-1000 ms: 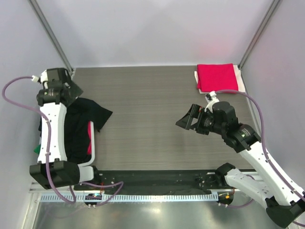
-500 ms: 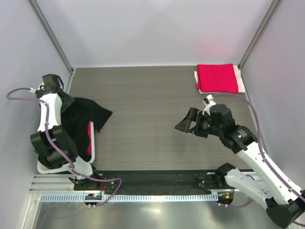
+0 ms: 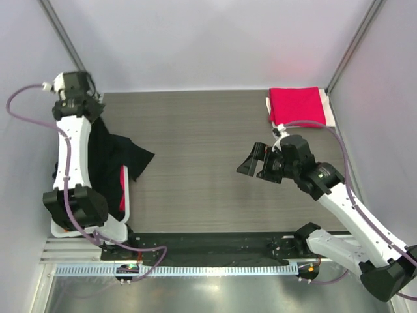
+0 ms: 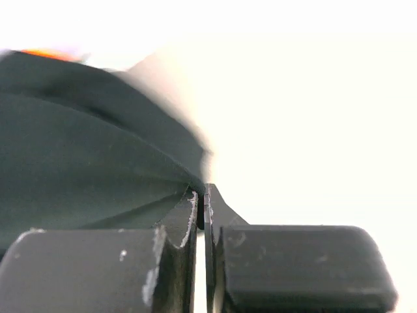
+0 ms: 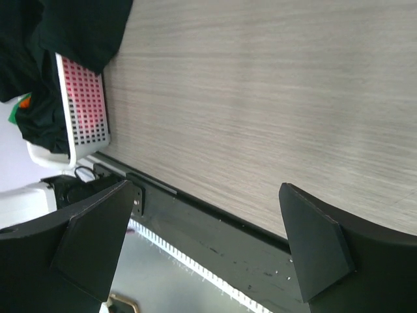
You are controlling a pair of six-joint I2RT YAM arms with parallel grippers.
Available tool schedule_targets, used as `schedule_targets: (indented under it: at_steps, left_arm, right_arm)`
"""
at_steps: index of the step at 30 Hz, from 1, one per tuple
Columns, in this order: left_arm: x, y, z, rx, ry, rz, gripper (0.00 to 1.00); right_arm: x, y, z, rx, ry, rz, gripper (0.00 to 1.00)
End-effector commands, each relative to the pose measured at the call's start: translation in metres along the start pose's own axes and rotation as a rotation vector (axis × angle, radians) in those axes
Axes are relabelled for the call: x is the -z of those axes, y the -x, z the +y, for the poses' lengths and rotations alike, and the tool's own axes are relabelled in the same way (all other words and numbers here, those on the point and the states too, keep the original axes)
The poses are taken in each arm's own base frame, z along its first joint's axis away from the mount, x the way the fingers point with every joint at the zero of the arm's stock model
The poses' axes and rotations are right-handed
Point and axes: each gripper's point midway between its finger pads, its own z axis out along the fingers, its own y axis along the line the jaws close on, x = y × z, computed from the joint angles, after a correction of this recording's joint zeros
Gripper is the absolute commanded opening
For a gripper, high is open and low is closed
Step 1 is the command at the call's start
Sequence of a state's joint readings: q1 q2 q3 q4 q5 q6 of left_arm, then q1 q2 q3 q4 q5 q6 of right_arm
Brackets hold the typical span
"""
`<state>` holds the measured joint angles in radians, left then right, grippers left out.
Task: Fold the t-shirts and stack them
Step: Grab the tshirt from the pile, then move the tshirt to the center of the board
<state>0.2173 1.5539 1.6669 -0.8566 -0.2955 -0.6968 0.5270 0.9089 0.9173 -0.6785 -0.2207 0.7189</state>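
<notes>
Left gripper point(image 4: 202, 199) is pinched tight on an edge of the black shirt point(image 3: 114, 153), near the far left corner of the table point(image 3: 195, 143). The shirt hangs from it, with its lower part draped over the basket point(image 5: 83, 114) at the left edge. Right gripper point(image 5: 207, 195) is spread wide and holds nothing, above bare table right of centre. A folded crimson shirt point(image 3: 298, 105) lies at the far right corner.
</notes>
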Motion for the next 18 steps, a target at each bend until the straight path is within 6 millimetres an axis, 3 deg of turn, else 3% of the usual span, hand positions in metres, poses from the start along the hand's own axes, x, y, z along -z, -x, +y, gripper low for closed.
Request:
schedule_targets:
  at_steps: [1, 2, 4, 5, 6, 7, 8, 9, 10, 11, 12, 14, 15, 17, 18]
  left_arm:
    - [0.101, 0.025, -0.103, -0.002, -0.345, -0.107, 0.0]
    - [0.132, 0.001, -0.143, -0.067, -0.458, -0.076, 0.0]
    - [0.171, -0.01, -0.194, -0.113, -0.599, -0.065, 0.0]
    - [0.2, -0.044, -0.226, -0.183, -0.704, -0.005, 0.0]
    - [0.218, -0.062, -0.24, -0.235, -0.754, 0.025, 0.0]
    - [0.253, -0.058, -0.258, -0.232, -0.856, 0.011, 0.0]
    - [0.263, -0.109, -0.285, -0.307, -0.908, 0.094, 0.0]
    - [0.284, -0.132, -0.297, -0.338, -0.996, 0.158, 0.0]
    - [0.297, -0.154, -0.308, -0.357, -1.047, 0.203, 0.0]
    - [0.311, -0.198, -0.319, -0.417, -1.099, 0.281, 0.0]
    - [0.32, -0.225, -0.325, -0.452, -1.15, 0.344, 0.0]
    - [0.327, -0.288, -0.323, -0.546, -1.172, 0.474, 0.0]
    - [0.313, -0.328, -0.324, -0.589, -1.136, 0.554, 0.0]
    - [0.322, -0.392, -0.312, -0.663, -1.151, 0.727, 0.0]
    - [0.308, -0.43, -0.307, -0.706, -1.102, 0.789, 0.0]
  right_arm:
    - [0.033, 0.053, 0.04, 0.067, 0.058, -0.182, 1.0]
    - [0.04, 0.063, 0.044, 0.074, 0.052, -0.214, 1.0]
    - [0.067, 0.09, 0.056, 0.088, 0.03, -0.319, 1.0]
    - [0.077, 0.098, 0.06, 0.09, 0.025, -0.355, 1.0]
    - [0.091, 0.114, 0.056, 0.076, -0.027, -0.44, 1.0]
    - [0.111, 0.124, 0.061, 0.069, -0.03, -0.491, 1.0]
    - [0.124, 0.13, 0.061, 0.061, -0.041, -0.532, 1.0]
    - [0.136, 0.135, 0.06, 0.047, -0.055, -0.574, 1.0]
    - [0.156, 0.139, 0.056, 0.016, -0.079, -0.637, 1.0]
    - [0.166, 0.141, 0.052, 0.0, -0.09, -0.669, 1.0]
    - [0.175, 0.141, 0.05, -0.012, -0.094, -0.694, 1.0]
    - [0.193, 0.136, 0.041, -0.049, -0.103, -0.741, 1.0]
    - [0.197, 0.133, 0.037, -0.058, -0.106, -0.746, 1.0]
    - [0.199, 0.123, 0.026, -0.084, -0.123, -0.745, 1.0]
    - [0.198, 0.118, 0.019, -0.094, -0.141, -0.735, 1.0]
